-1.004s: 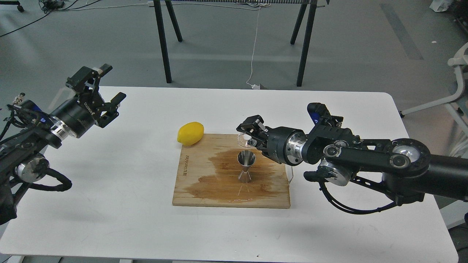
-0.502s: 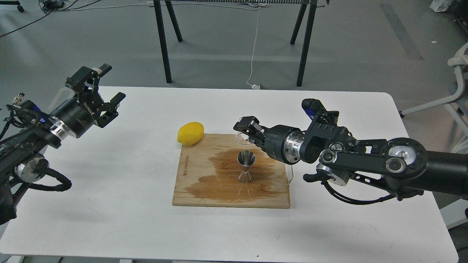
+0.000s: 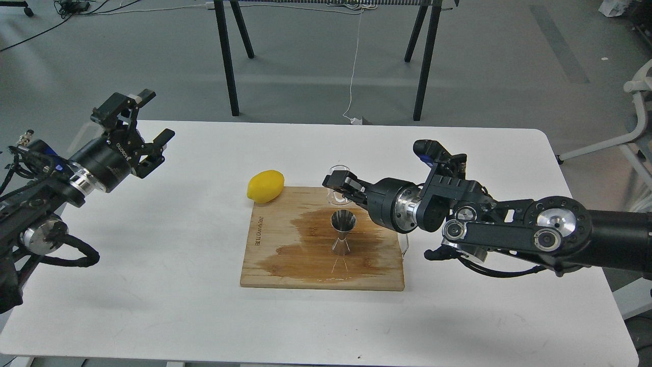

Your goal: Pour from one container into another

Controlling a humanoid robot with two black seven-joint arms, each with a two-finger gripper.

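The steel jigger (image 3: 343, 231) stands upright on a wooden cutting board (image 3: 285, 265), in the middle of a dark wet patch. Just behind and above it, my right gripper (image 3: 338, 187) is shut on the small clear glass cup (image 3: 337, 176), which now sits nearly upright with its round rim facing up. The cup is faint and partly hidden by the fingers. My left gripper (image 3: 143, 118) hangs open over the table's far left, well away from the board, with nothing in it.
A yellow lemon (image 3: 265, 186) lies at the board's back left corner. The white table (image 3: 153, 265) ends close behind the board. Black trestle legs (image 3: 226, 56) and a hanging white cord (image 3: 352, 71) stand beyond it.
My right gripper has rolled the cup back from a tipped pose over the jigger to near upright, and shifted slightly left. The left arm has not moved.
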